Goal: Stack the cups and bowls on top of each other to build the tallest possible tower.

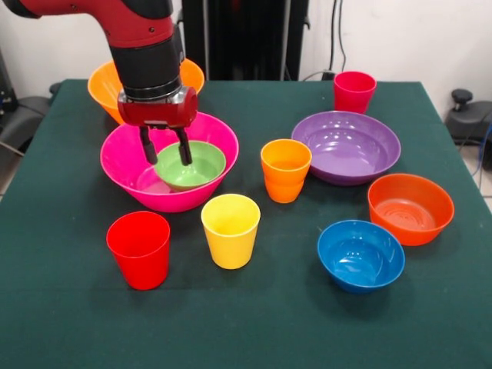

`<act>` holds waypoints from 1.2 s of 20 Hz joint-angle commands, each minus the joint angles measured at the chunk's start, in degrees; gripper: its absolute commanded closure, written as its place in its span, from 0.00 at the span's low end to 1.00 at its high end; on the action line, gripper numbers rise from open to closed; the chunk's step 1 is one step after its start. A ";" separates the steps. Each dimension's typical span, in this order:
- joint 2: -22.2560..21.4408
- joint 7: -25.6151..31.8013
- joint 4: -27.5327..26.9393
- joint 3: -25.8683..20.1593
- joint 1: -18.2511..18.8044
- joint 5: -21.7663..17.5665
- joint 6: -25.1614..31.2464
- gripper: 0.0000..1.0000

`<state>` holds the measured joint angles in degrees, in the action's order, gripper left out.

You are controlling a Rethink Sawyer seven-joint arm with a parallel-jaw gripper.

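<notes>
The small green bowl (192,166) lies inside the big hot-pink bowl (175,201) at the table's left. My gripper (165,152) hangs over them, open. One finger is just outside the green bowl's rim and the other is inside it. The big orange-yellow bowl (103,89) stands behind, partly hidden by my arm. The red cup (140,249), yellow cup (231,231) and orange cup (285,171) stand upright in front and to the right. The crimson-pink cup (354,91) stands at the back, right of centre.
The wide purple bowl (347,147), the medium orange bowl (410,208) and the medium blue bowl (360,255) sit apart on the right half of the green table (254,323). Black equipment stands beyond the table's far edge.
</notes>
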<state>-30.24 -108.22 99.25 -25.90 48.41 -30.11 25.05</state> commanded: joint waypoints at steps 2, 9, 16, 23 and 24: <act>1.32 4.45 1.67 1.81 -2.60 -6.30 1.39 0.00; 0.35 2.17 3.50 3.71 -3.84 -7.83 0.02 0.00; 1.89 0.46 3.33 5.53 -4.85 -9.61 -2.56 0.00; 5.56 0.76 0.95 5.83 -4.74 -10.66 -4.16 0.00; 6.03 0.90 0.58 5.69 -4.59 -10.73 -4.23 0.00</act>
<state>-28.50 -108.22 100.05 -21.05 45.49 -36.10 24.97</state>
